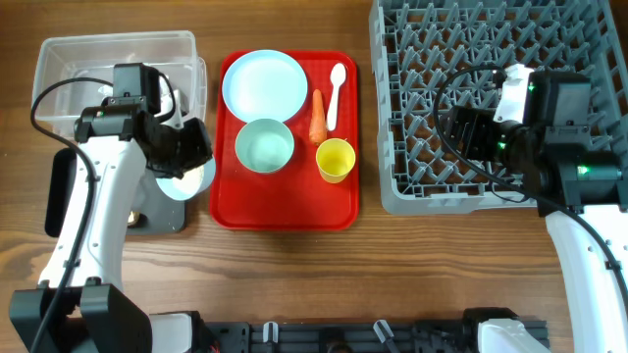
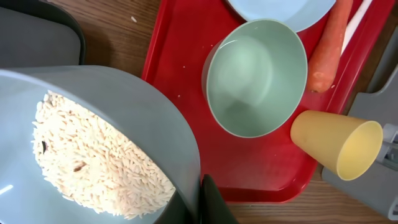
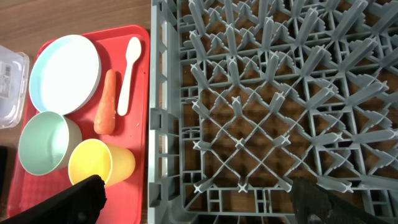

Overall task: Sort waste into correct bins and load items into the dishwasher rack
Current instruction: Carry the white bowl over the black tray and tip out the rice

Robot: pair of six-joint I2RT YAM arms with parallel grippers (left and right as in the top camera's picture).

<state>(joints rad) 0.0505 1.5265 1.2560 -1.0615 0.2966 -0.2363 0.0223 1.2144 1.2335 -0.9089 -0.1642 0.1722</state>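
Observation:
My left gripper [image 1: 193, 155] is shut on the rim of a light blue bowl [image 1: 184, 182] full of white rice [image 2: 93, 155] and holds it tilted over the black tray [image 1: 167, 216]; its fingers pinch the bowl wall in the left wrist view [image 2: 202, 199]. On the red tray sit the plate [image 1: 263, 81], the second bowl [image 1: 264, 145], the carrot [image 1: 316, 116], the white spoon [image 1: 336, 93] and the yellow cup [image 1: 335, 160], which stands upright. My right gripper [image 1: 459, 127] is open and empty above the grey rack [image 1: 432, 186]. The tissue and wrapper are out of view.
The clear tub [image 1: 113, 54] stands behind the black tray at the far left. The red tray [image 1: 285, 211] lies between the bins and the rack. The right wrist view shows the rack's pegs [image 3: 280, 93], the cup [image 3: 99, 162] and a tub corner [image 3: 9, 81].

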